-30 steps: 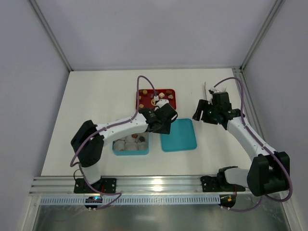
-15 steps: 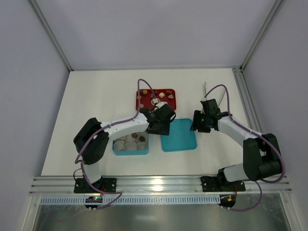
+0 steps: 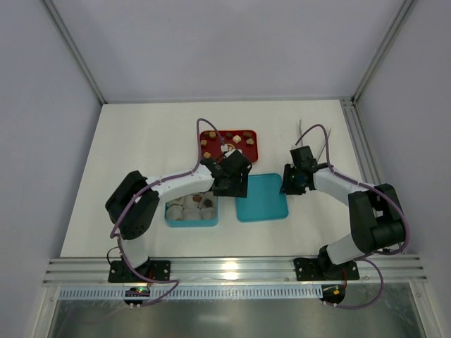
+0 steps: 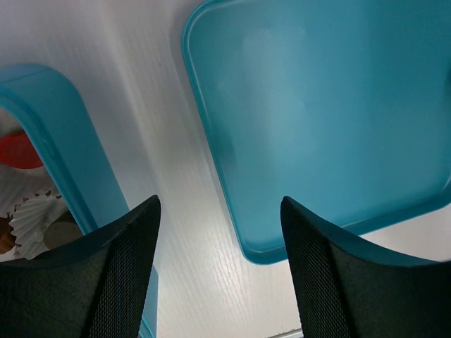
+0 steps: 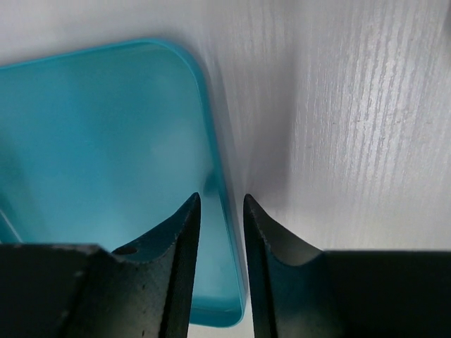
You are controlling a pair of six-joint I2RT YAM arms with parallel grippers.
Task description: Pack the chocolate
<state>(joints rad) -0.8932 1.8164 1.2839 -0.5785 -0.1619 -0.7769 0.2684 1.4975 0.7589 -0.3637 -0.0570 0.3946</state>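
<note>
The chocolate (image 3: 230,141) lies as several small brown, tan and cream pieces on a red tray (image 3: 249,149) at the back. A teal box (image 3: 192,220) holds crinkled paper cups (image 3: 189,208) and a brown piece (image 3: 209,203). The flat teal lid (image 3: 261,198) lies to its right. My left gripper (image 3: 229,189) is open and empty, low over the bare strip between box (image 4: 60,148) and lid (image 4: 317,105). My right gripper (image 3: 287,184) is narrowly open, its fingers (image 5: 184,232) astride the lid's right rim (image 5: 211,183) without clearly pinching it.
A thin white item (image 3: 299,131) lies at the back right near the metal side rail (image 3: 352,134). A white paper cup (image 4: 32,215) shows inside the box in the left wrist view. Grey walls close in the table on three sides.
My right gripper has come down and in from the right to the lid's right edge. My left gripper has come down slightly over the gap between box and lid.
</note>
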